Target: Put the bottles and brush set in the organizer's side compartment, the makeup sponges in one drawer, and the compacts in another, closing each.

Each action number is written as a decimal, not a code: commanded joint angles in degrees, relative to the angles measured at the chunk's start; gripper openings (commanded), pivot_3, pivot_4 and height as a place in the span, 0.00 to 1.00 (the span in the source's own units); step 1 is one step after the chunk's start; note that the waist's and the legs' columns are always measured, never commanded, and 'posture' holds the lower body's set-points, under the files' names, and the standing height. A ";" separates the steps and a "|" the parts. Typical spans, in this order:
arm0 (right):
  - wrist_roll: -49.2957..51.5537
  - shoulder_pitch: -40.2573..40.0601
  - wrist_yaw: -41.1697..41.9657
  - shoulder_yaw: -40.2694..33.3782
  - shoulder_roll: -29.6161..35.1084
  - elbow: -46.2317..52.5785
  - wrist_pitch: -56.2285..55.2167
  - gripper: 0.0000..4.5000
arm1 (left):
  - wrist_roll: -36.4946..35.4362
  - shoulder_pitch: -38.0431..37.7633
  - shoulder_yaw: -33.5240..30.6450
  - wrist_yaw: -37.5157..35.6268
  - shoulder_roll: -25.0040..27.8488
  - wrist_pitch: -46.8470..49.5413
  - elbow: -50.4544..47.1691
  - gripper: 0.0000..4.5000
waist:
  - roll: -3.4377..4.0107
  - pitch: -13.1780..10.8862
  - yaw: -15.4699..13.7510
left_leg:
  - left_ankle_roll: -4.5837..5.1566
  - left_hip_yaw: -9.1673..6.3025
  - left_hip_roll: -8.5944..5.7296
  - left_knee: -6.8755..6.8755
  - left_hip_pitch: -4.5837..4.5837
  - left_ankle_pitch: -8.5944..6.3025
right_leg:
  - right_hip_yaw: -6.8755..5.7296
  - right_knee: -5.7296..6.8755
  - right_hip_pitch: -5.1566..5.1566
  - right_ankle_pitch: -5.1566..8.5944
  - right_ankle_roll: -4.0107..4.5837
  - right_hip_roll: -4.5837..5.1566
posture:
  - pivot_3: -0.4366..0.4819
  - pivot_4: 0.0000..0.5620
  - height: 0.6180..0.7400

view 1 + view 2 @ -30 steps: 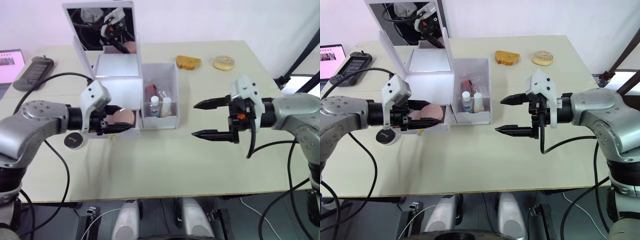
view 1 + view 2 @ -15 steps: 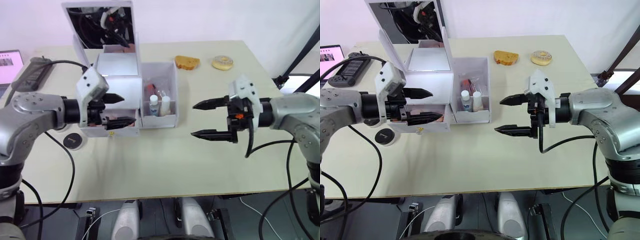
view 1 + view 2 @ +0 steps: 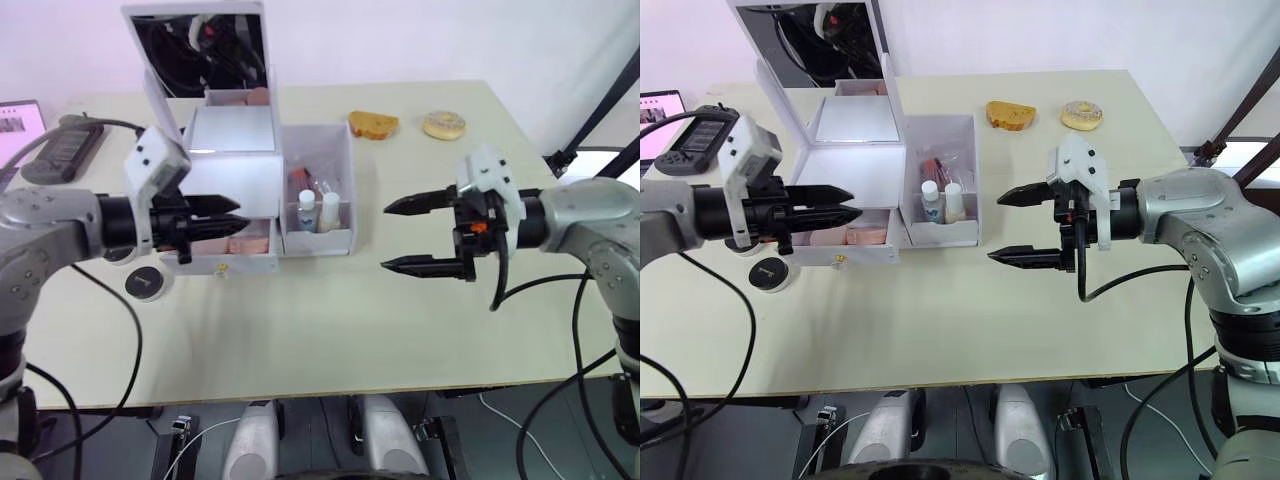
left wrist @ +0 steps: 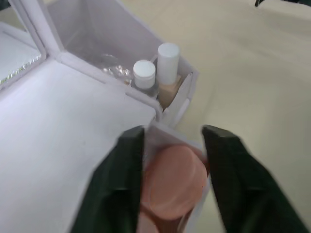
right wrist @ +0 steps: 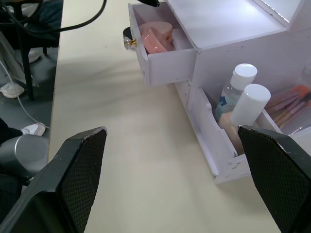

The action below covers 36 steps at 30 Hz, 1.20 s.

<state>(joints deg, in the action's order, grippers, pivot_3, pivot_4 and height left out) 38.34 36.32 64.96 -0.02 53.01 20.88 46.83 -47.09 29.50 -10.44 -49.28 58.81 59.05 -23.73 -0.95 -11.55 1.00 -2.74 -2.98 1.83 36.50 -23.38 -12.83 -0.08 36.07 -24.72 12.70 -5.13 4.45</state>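
Observation:
The white organizer (image 3: 240, 165) stands with its mirror lid up. Its side compartment (image 3: 345, 175) holds two white-capped bottles (image 3: 318, 210) and the brush set (image 3: 304, 181). The lower drawer (image 5: 165, 63) is pulled out with pink makeup sponges (image 5: 155, 36) inside. My left gripper (image 3: 235, 216) hovers just above that drawer, pointing at the side compartment, its fingers a little apart and holding nothing. A pink sponge (image 4: 172, 182) lies below, seen through the gap. A round black compact (image 3: 145, 283) sits on the table left of the drawer. My right gripper (image 3: 410, 235) stands wide open and empty, right of the organizer.
A piece of bread (image 3: 373, 124) and a donut (image 3: 445, 125) lie at the back right of the table. A grey controller (image 3: 65, 148) and a screen (image 3: 20, 115) sit at the far left, with a black cable trailing near the compact.
A second ago my left gripper was down at the drawer with a pink sponge. It has since lifted, opened wide, then drawn back left with its fingers narrowing. The right arm has not moved.

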 commanded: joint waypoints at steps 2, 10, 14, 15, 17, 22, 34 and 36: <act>-0.28 1.63 0.49 -0.44 0.45 0.18 -1.22 1.00 | 0.33 -1.56 -1.65 -3.85 2.36 -3.13 -1.77 0.00 | 0.00 0.00 -0.10 | 0.00 0.00 0.00 0.00 0.00 0.00 | 0.00 -0.01 0.00 0.00 0.00 0.00 | 0.48 0.27 1.00; 0.16 1.29 0.19 -0.89 1.00 0.77 -0.95 1.00 | 1.24 -2.43 1.34 -4.84 0.86 -5.36 -2.55 0.00 | 0.00 0.00 -0.20 | 0.00 0.00 0.00 0.01 -0.01 0.00 | 0.00 -0.02 0.00 0.00 0.00 0.01 | 0.48 0.27 1.00; 0.18 1.17 0.09 -1.05 1.21 0.83 -0.92 1.00 | 3.41 -2.67 3.93 -5.14 0.63 -6.61 -1.65 0.00 | 0.00 0.00 -0.18 | 0.00 0.00 0.00 -0.01 -0.01 0.00 | 0.00 -0.02 0.00 0.00 0.00 0.01 | 0.48 0.27 1.00; 0.21 1.14 0.05 -1.09 1.27 0.88 -0.92 1.00 | 4.31 -2.83 4.59 -5.10 0.54 -7.18 -1.50 0.00 | 0.00 0.00 -0.16 | 0.00 0.00 0.00 -0.01 -0.01 0.00 | 0.00 -0.02 0.00 0.00 0.00 0.01 | 0.48 0.27 1.00; 0.17 1.19 -0.05 -1.05 1.29 0.84 -0.97 1.00 | 6.13 -2.92 6.08 -5.01 0.34 -8.34 -0.88 0.00 | 0.00 0.00 -0.16 | 0.00 0.01 0.00 -0.01 -0.01 0.00 | 0.00 -0.02 0.00 0.00 0.00 0.01 | 0.48 0.27 1.00; 0.25 1.21 -0.25 -1.12 1.37 0.95 -0.90 1.00 | 8.83 -1.17 8.59 -3.68 -2.09 -9.33 0.65 0.00 | 0.00 0.00 -0.20 | 0.00 0.01 0.00 0.00 -0.01 0.00 | 0.00 -0.02 0.00 0.00 0.00 0.01 | 0.48 0.27 1.00; 0.69 0.93 0.07 -1.30 2.00 0.74 -0.95 1.00 | -0.76 -1.98 -2.05 -4.91 -2.82 -4.70 -0.59 0.00 | -0.01 -0.01 -0.08 | 0.00 0.00 0.00 -0.02 -0.01 0.00 | 0.00 -0.02 -0.01 0.00 0.00 0.01 | 0.48 0.27 1.00; 0.75 0.95 0.44 -1.29 2.05 0.33 -1.01 1.00 | -4.24 -3.41 -6.33 -5.19 -2.31 -3.37 -1.14 0.00 | -0.01 -0.01 0.01 | 0.00 0.00 0.00 -0.02 -0.01 0.00 | 0.00 -0.01 -0.02 0.00 0.00 0.01 | 0.48 0.27 1.00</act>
<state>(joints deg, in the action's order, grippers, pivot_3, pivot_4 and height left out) 38.49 36.88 64.97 0.66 54.29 20.62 46.38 -47.97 26.53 -12.19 -53.94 55.72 54.81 -23.27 -0.96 -11.56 1.00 -2.74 -2.97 1.83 36.47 -23.39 -12.83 -0.08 36.05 -24.74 12.70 -5.14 4.45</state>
